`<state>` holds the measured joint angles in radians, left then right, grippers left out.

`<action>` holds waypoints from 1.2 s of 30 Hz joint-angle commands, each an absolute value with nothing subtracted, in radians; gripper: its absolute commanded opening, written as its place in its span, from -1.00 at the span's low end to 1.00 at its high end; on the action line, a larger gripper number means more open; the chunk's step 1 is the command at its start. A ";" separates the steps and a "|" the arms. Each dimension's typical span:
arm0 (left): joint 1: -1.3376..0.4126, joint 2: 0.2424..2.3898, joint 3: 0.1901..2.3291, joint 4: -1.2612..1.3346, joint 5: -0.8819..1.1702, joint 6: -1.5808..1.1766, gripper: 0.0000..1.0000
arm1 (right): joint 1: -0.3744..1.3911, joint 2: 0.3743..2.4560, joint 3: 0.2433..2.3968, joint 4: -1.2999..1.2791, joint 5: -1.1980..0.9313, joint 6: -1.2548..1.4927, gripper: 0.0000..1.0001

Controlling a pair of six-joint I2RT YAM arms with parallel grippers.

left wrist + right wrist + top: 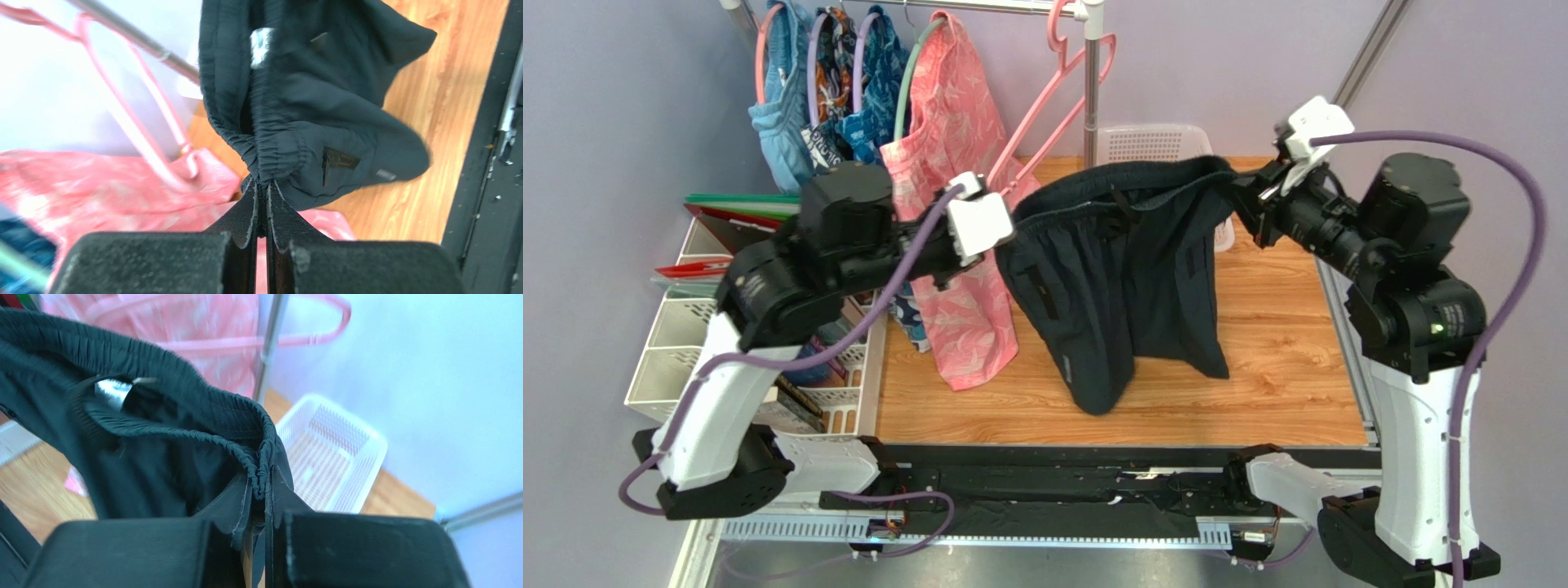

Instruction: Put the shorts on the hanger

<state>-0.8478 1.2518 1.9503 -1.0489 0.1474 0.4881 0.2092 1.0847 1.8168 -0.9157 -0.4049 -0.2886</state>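
Above the bench [1284, 368], we held the shorts [1124, 282] stretched in the air by their waistband, legs hanging down. The hanger [1053, 104] hung from the rail behind them, empty. Our left claw [1008, 233] pinched one waistband end and our right claw [1238, 196] pinched the other.

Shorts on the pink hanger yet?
Not yet. The shorts hang by the waistband between the left gripper and right gripper; the hanger hangs bare.
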 commanded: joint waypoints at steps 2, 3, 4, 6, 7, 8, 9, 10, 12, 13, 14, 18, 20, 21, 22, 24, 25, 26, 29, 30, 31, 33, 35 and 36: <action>-0.850 1.203 1.959 -1.193 0.060 0.545 -1.00 | 0.225 1.052 1.861 -0.887 -0.477 -0.229 -1.00; -0.848 1.180 1.939 -1.192 0.063 0.543 -1.00 | 0.229 1.036 1.824 -0.888 -0.477 -0.233 -1.00; -0.848 1.167 1.889 -1.189 0.067 0.535 -1.00 | 0.230 1.013 1.772 -0.881 -0.474 -0.238 -1.00; -0.848 1.137 1.833 -1.161 0.069 0.537 -1.00 | 0.233 0.954 1.637 -0.876 -0.479 -0.253 -1.00; -0.848 1.128 1.774 -1.149 0.064 0.540 -1.00 | 0.239 0.925 1.596 -0.871 -0.474 -0.255 -1.00; -0.848 1.114 1.741 -1.106 0.057 0.541 -1.00 | 0.241 0.916 1.522 -0.862 -0.454 -0.255 -1.00; -0.847 1.111 1.674 -1.079 0.046 0.548 -1.00 | 0.242 0.910 1.488 -0.838 -0.450 -0.256 -1.00; -0.845 1.111 1.642 -1.053 0.023 0.554 -1.00 | 0.245 0.907 1.459 -0.818 -0.440 -0.259 -1.00; -0.812 1.123 1.556 -0.962 0.021 0.574 -1.00 | 0.245 0.917 1.376 -0.751 -0.417 -0.264 -1.00; -0.789 1.130 1.536 -0.933 0.046 0.578 -1.00 | 0.245 0.929 1.353 -0.732 -0.413 -0.270 -1.00; -0.737 1.150 1.522 -0.895 0.073 0.584 -1.00 | 0.244 0.954 1.320 -0.698 -0.404 -0.287 -1.00; -0.678 1.158 1.420 -0.862 0.239 0.612 -1.00 | 0.245 0.977 1.217 -0.698 -0.436 -0.403 -1.00; -0.683 1.114 1.337 -0.829 0.285 0.621 -1.00 | 0.250 0.951 1.136 -0.701 -0.475 -0.457 -1.00; -0.690 1.098 1.236 -0.809 0.287 0.615 -1.00 | 0.253 0.918 1.046 -0.686 -0.486 -0.474 -1.00; -0.716 1.089 1.188 -0.792 0.269 0.618 -1.00 | 0.270 0.898 0.995 -0.684 -0.498 -0.524 -0.94; -0.745 1.092 1.068 -0.764 0.233 0.646 -1.00 | 0.302 0.856 0.915 -0.649 -0.496 -0.552 -0.88; -0.762 1.094 1.033 -0.726 0.230 0.649 -1.00 | 0.345 0.848 0.841 -0.635 -0.489 -0.575 -0.86; -0.767 1.097 0.999 -0.706 0.230 0.649 -1.00 | 0.368 0.845 0.809 -0.602 -0.473 -0.589 -0.86; -0.793 1.158 0.908 -0.640 0.233 0.641 -1.00 | 0.465 0.867 0.674 -0.540 -0.413 -0.656 -0.87; -0.801 1.179 0.887 -0.629 0.238 0.637 -1.00 | 0.486 0.877 0.648 -0.496 -0.396 -0.669 -0.88; -0.805 1.224 0.878 -0.603 0.239 0.632 -1.00 | 0.515 0.908 0.609 -0.483 -0.379 -0.695 -0.88; -0.822 1.261 0.848 -0.578 0.244 0.621 -1.00 | 0.531 0.933 0.589 -0.454 -0.367 -0.706 -0.87; -0.833 1.293 0.830 -0.557 0.248 0.632 -1.00 | 0.532 0.960 0.584 -0.468 -0.350 -0.728 -0.81; -0.836 1.299 0.818 -0.560 0.253 0.637 -0.98 | 0.531 0.963 0.586 -0.478 -0.341 -0.736 -0.76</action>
